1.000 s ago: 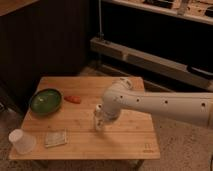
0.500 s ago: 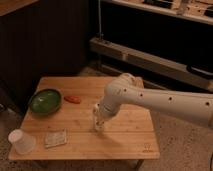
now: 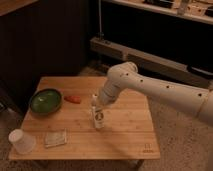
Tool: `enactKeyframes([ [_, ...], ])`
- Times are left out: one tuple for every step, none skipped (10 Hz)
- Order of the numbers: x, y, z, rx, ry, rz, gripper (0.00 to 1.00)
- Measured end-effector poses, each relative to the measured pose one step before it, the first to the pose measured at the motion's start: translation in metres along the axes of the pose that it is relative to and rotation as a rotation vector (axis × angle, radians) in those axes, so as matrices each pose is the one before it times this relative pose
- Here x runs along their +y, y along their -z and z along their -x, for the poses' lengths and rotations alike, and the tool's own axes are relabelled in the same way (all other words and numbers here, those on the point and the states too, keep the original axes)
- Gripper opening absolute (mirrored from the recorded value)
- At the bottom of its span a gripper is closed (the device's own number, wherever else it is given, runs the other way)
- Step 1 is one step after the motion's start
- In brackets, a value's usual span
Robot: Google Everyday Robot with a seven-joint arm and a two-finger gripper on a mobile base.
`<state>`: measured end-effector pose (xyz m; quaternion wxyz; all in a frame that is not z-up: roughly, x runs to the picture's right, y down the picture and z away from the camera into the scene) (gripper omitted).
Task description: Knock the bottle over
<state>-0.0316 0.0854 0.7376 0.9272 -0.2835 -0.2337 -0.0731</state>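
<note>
Camera view: gripper (image 3: 96,106) sits at the upright slim bottle (image 3: 98,118) — grip state unclear. Green bowl (image 3: 45,100), paper cup (image 3: 21,141) stand apart on the wooden table (image 3: 130,130).

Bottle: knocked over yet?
No. The bottle stands upright near the middle of the table, with the claw right at its neck.
</note>
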Motion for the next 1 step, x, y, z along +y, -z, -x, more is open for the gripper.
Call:
enactKeyframes([
  [0.00260, -0.00070, -0.00031, 0.01066, -0.00017, 0.00200, 0.00],
])
